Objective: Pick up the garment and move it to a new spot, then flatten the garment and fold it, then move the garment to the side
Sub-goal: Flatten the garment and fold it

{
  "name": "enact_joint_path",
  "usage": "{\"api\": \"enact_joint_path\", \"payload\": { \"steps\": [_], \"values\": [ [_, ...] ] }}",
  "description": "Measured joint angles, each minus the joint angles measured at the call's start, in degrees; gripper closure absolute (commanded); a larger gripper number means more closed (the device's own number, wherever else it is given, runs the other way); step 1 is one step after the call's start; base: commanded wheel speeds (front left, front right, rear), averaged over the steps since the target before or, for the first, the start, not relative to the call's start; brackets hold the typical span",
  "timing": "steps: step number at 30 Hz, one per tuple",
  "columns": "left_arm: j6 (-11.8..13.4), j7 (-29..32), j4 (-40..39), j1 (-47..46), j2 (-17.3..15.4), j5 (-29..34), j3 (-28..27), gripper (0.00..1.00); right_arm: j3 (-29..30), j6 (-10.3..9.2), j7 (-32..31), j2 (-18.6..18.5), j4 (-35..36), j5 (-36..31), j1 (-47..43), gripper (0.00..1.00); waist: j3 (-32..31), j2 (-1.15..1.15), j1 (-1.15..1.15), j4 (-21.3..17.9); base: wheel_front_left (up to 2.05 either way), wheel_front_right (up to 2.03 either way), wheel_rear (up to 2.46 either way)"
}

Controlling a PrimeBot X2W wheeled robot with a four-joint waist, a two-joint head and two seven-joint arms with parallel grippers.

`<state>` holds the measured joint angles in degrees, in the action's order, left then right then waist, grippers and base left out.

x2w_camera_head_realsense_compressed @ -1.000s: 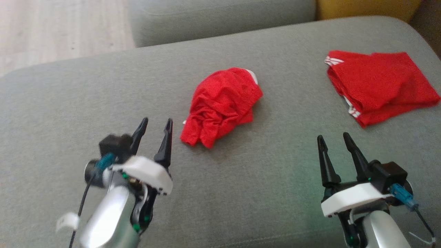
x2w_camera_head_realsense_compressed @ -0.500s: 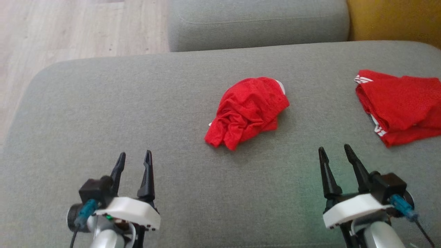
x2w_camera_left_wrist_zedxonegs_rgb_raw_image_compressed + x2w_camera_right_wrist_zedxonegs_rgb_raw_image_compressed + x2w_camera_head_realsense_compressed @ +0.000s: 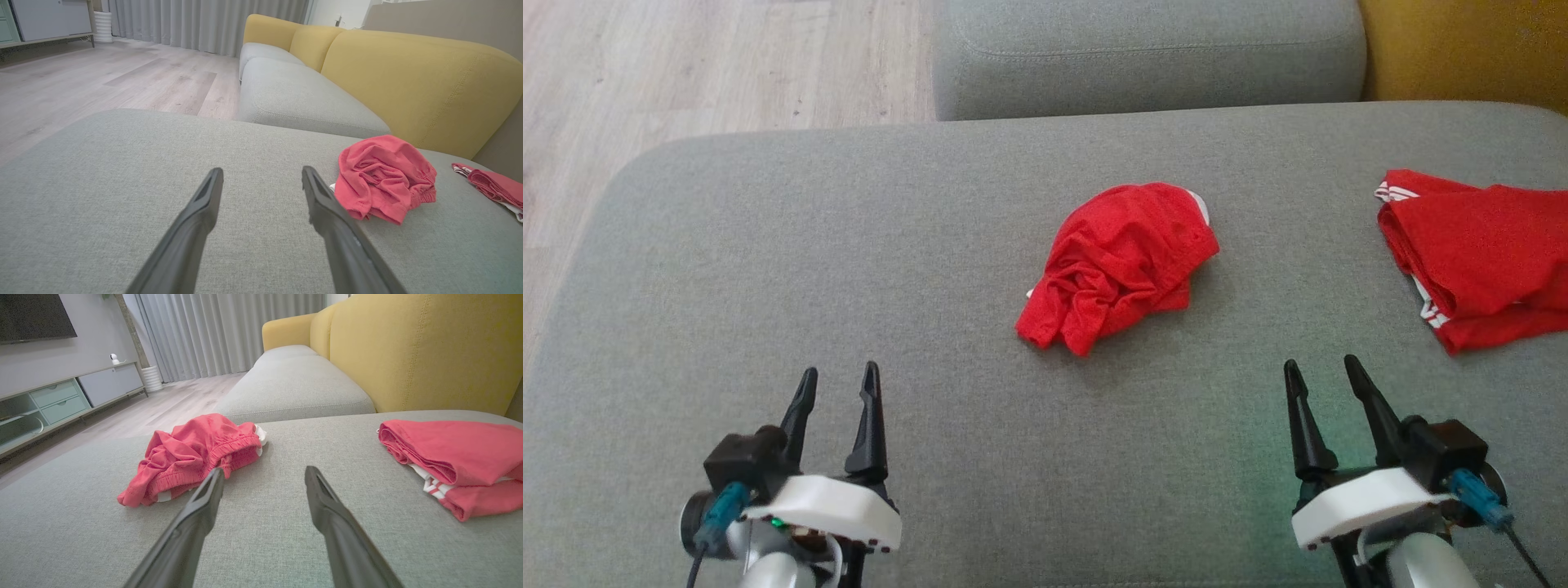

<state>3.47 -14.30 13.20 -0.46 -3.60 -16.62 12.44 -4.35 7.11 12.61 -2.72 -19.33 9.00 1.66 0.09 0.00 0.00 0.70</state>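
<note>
Lying on cushion [image 3: 768,286]: garment [image 3: 1119,265], seemingly off edges.

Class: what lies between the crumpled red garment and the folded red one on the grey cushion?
Nothing: a bare stretch of cushion separates the crumpled garment from the folded garment. The head view shows it, and so does the right wrist view.

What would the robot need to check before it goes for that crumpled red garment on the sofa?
1. Left gripper open and empty: ok.
2. Right gripper open and empty: ok.
3. Crumpled garment lies apart from both grippers: ok.
4. Folded garment lies apart from the crumpled one: ok.
5. Crumpled garment flattened: not ok, bunched.
6. Cushion has room left of it for a new spot: ok.
</note>
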Motion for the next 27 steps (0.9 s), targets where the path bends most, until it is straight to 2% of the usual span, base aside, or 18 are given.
{"api": "enact_joint_path", "payload": {
  "steps": [19,27],
  "values": [
    [-1.0,0.0,0.1,0.0,0.4,1.4,-1.5,0.00,0.6,0.00,0.4,0.0,-0.6,-0.1,0.5,0.00,1.3,0.00,0.00,0.7,0.00,0.00,0.00],
    [-1.4,0.0,-0.3,-0.6,0.6,2.0,-1.7,0.00,2.9,0.00,-0.2,0.0,-0.5,-4.8,3.8,0.00,3.6,0.00,0.00,2.6,0.00,0.00,0.00]
  ]
}}
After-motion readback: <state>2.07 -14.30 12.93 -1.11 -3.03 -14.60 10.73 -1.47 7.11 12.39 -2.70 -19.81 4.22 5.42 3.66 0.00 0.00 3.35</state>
